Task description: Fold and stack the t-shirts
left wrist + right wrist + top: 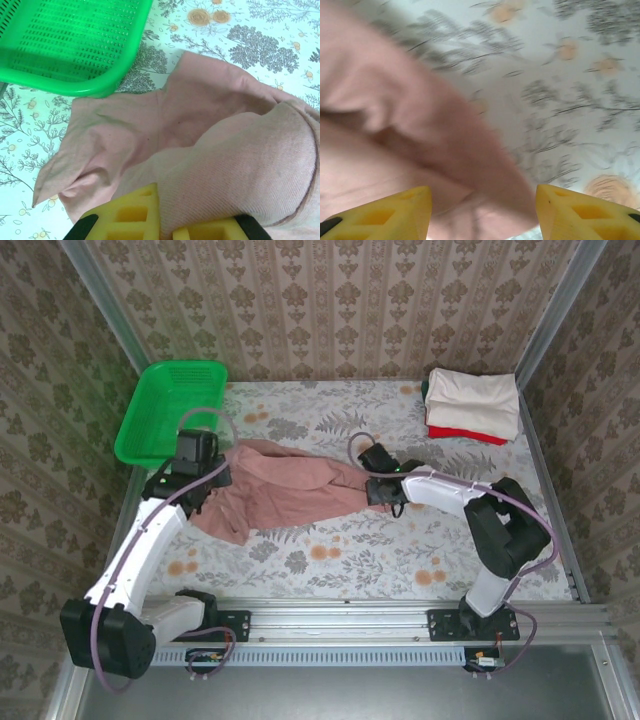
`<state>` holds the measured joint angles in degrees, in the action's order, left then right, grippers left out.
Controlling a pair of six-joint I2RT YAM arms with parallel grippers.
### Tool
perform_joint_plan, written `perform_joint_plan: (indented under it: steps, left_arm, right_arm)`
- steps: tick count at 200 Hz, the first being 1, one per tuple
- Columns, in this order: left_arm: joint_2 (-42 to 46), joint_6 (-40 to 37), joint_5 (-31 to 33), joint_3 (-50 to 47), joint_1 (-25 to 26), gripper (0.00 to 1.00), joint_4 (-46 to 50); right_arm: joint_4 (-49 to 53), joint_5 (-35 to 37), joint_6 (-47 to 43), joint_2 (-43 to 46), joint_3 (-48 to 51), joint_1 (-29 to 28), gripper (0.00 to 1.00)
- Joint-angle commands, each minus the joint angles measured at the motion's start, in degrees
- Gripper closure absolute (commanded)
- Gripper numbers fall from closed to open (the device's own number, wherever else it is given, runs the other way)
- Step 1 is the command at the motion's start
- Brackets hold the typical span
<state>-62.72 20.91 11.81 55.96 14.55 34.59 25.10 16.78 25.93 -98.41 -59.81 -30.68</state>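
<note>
Dusty-pink cotton, the unfolded t-shirt (280, 488) lies bunched into a long band across the middle of the floral-patterned surface (330, 555), its long axis running left to right in the top view. The left arm (150, 540) has its jaws closed on the shirt's left end, just below the green plastic mesh basket (165, 410) at the upper left. In the left wrist view a fold of cloth is clamped between the yellow foam pads (127, 217). The right arm (450, 490) sits at the band's right end, just right of frame centre. Its jaws stand well apart, and the narrow tip of cloth lies loose between them and to their left, gripped by neither side as far as the blurred right wrist view tells. The folded cream and red t-shirts (472, 405) are stacked at the upper right, well apart from the pink one. By my judgement, any grasp at that right end falls to the right arm, the nearer one.
</note>
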Motion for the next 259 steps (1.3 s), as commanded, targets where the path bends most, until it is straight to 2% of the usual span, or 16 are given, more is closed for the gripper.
perform_joint_plan:
  steps: [1, 15, 32, 49, 66, 76, 90, 106, 140, 166, 189, 200, 210, 222, 230, 259]
  left_arm:
    - [1.04, -1.47, -1.49, 3.80, -1.01, 0.89, -0.02]
    - [0.12, -1.92, -1.97, 5.83, -1.01, 0.89, -0.07]
    - [-0.94, -2.28, -2.01, 7.55, -1.08, 0.89, 0.13]
    - [-1.65, -2.62, -2.54, 8.59, -1.10, 0.89, 0.27]
    - [-2.39, -2.71, -2.87, 9.03, -1.22, 0.89, -0.13]
    - [-3.03, -2.65, -3.02, 9.68, -1.21, 0.89, -0.05]
    - [-4.15, -2.71, -3.41, 11.23, -1.45, 0.89, -0.24]
    - [-6.53, -3.43, -4.68, 16.04, -1.58, 0.89, -0.06]
    - [-17.54, -9.22, -7.72, 38.00, -1.80, 0.91, 1.12]
    - [-23.99, -15.32, -12.09, 52.83, -1.88, 0.93, -4.78]
    - [-28.88, -18.64, -11.26, 69.23, -2.15, 0.95, -2.02]
    - [-28.73, -19.89, -11.21, 72.99, -2.20, 0.95, -1.37]
    - [-25.89, -20.64, -12.02, 71.38, -2.24, 0.95, -2.91]
    - [-19.39, -19.83, -12.46, 63.15, -2.23, 0.92, -7.76]
    - [-13.76, -19.72, -14.56, 53.65, -2.11, 0.88, -12.52]
    - [6.48, -15.71, -14.67, 14.62, 0.13, 0.76, -29.25]
  right_arm:
    - [-0.75, -3.63, 1.26, -0.29, 1.32, 2.69, 0.41]
    - [-2.08, -5.92, 0.88, -2.33, 1.32, 3.27, 0.42]
    - [-2.58, -9.79, 0.88, -5.39, 0.22, 4.53, 0.46]
    - [-2.74, -10.44, 1.23, -6.79, -0.14, 5.04, 0.52]
    - [-3.68, -12.78, 1.19, -6.89, 0.13, 5.19, 0.62]
    - [-3.77, -13.36, 1.15, -6.40, 0.16, 5.19, 0.74]
    - [-2.43, -11.51, 0.93, -4.13, -0.47, 5.43, 0.90]
    - [1.75, -9.08, -0.95, 0.13, -4.78, 6.46, 0.99]
    - [12.13, -3.78, -6.80, 4.44, -28.36, 11.53, 1.00]
    - [18.32, -5.28, -9.54, -1.08, -52.54, 15.76, 1.00]
    - [26.70, -4.89, -12.02, -8.97, -77.62, 16.88, 1.00]
    - [30.47, -3.92, -12.22, -11.22, -86.91, 16.81, 1.00]
    - [33.08, -4.99, -12.12, -11.19, -91.15, 16.87, 1.00]
    - [33.96, -6.06, -11.18, -7.84, -87.95, 16.87, 1.00]
    - [31.95, -6.95, -10.72, -3.57, -79.70, 16.74, 1.00]
    - [10.21, -12.27, -7.61, 17.64, -32.39, 16.83, 0.99]
